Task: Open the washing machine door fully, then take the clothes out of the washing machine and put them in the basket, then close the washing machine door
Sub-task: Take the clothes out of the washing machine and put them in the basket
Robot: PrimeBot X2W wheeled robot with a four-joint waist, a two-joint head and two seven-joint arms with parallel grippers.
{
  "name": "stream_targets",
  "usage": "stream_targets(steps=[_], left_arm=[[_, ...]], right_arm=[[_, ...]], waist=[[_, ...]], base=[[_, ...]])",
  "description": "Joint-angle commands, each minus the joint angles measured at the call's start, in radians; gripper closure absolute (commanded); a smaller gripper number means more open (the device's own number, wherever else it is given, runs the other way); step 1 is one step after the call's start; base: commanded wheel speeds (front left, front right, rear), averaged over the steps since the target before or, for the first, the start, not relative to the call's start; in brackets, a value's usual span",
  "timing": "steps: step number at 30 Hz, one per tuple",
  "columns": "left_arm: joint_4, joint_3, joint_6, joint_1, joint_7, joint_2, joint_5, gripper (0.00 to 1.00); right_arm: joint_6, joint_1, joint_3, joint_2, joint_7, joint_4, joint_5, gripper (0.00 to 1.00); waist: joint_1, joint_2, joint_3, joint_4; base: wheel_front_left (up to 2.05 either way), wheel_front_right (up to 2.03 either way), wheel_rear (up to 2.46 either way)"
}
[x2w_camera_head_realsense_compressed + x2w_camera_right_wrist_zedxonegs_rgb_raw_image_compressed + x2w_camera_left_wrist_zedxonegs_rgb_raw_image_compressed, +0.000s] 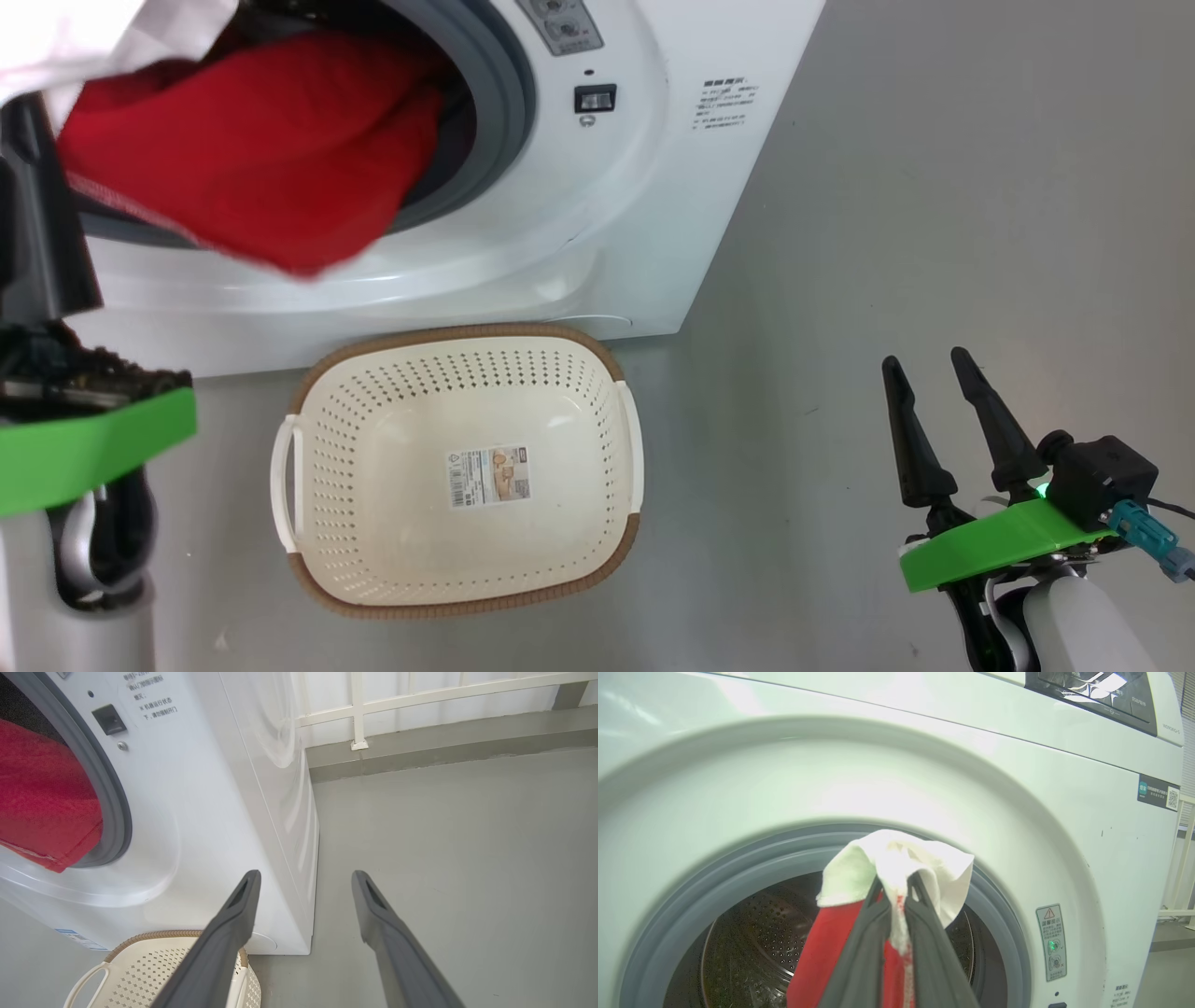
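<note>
Clothes (252,149): soft, light, limp fabric, prob. snag-prone on gasket (509,103). White edge was clamped by left gripper (896,891); bunched fold judged best hold. Red bulk was draped over washing machine (653,187) opening's lower lip, above basket (467,332). Right gripper (926,359) was spread, empty.

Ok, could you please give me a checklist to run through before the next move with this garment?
1. Left gripper jaws shut on the garment: ok.
2. Garment clear of the washing machine opening: not ok, it hangs across the lower grey seal.
3. Basket on the floor below the opening, with nothing in it: ok.
4. Right gripper off to the side, jaws open: ok.
5. Drum emptied of other clothes: cannot tell, the garment hides part of it.
</note>
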Motion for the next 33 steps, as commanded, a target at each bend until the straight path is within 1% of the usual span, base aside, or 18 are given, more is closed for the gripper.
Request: stream_targets(steps=[1, 6, 11, 13, 15, 16, 18, 26, 33], left_arm=[[-0.046, 0.031, -0.005, 0.029, -0.005, 0.024, 0.012, 1.0], [-0.011, -0.002, -0.005, 0.079, -0.005, 0.011, 0.012, 1.0], [0.087, -0.039, -0.005, 0.139, -0.005, -0.006, 0.015, 1.0], [0.13, -0.044, -0.005, 0.151, -0.005, -0.019, 0.005, 1.0], [0.173, -0.058, -0.005, 0.156, -0.005, -0.02, 0.005, 1.0], [0.216, -0.073, -0.005, 0.157, -0.005, -0.025, 0.0, 1.0], [0.236, -0.085, -0.005, 0.156, -0.005, -0.025, 0.0, 1.0], [0.439, -0.168, -0.005, 0.114, -0.005, -0.006, -0.011, 1.0], [0.602, -0.23, -0.005, 0.036, -0.005, 0.009, -0.014, 1.0]], right_arm=[[0.005, 0.01, 0.018, -0.003, -0.006, -0.024, -0.01, 0.0], [0.005, 0.006, 0.027, -0.003, -0.006, -0.022, -0.009, 0.0], [0.005, 0.0, 0.036, -0.003, -0.006, -0.023, -0.005, 0.0], [0.005, -0.004, 0.038, -0.003, -0.006, -0.024, -0.005, 0.0], [0.005, -0.01, 0.038, -0.003, -0.006, -0.026, -0.003, 0.0], [0.005, -0.015, 0.038, -0.003, -0.006, -0.028, -0.002, 0.0], [0.005, -0.018, 0.039, -0.003, -0.006, -0.029, -0.001, 0.0], [0.005, -0.043, 0.052, -0.003, -0.006, -0.037, 0.01, 0.0], [0.005, -0.064, 0.054, -0.003, -0.006, -0.048, 0.019, 0.0]], waist=[[0.0, 0.0, 0.002, 0.002], [0.0, 0.0, 0.011, 0.001], [0.0, 0.0, 0.031, -0.003], [0.0, 0.0, 0.043, -0.005], [0.0, 0.0, 0.055, -0.006], [0.0, 0.0, 0.07, -0.007], [0.0, 0.0, 0.077, -0.007], [0.0, 0.0, 0.137, -0.021], [0.0, 0.0, 0.206, -0.031]], base=[[0.0, 0.0, 0.0], [0.0, 0.0, 0.0], [0.0, 0.0, 0.0], [0.0, 0.0, 0.0], [0.0, 0.0, 0.0], [0.0, 0.0, 0.0], [0.0, 0.0, 0.0], [0.0, 0.0, 0.0], [0.0, 0.0, 0.0]])
